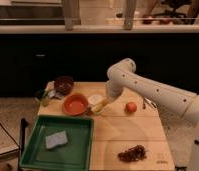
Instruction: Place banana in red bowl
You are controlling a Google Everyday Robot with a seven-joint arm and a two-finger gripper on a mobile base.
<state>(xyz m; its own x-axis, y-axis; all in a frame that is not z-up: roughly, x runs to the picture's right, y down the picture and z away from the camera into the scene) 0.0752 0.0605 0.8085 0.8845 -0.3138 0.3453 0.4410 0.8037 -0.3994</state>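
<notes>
The banana (98,107) is small and pale yellow. It is just right of the red bowl (75,104), in front of the white cup (95,99). The red bowl is shallow, orange-red, and holds nothing I can see. My gripper (106,101) reaches down from the white arm (143,87) and sits at the banana's right end, close to the cup. I cannot tell whether it is touching or holding the banana.
A round orange-red fruit (131,107) lies right of the gripper. A dark maroon bowl (64,84) and a green item (43,97) sit at the back left. A green tray (68,150) with a grey-blue sponge (56,140) is front left. A dark clump (132,153) lies front right.
</notes>
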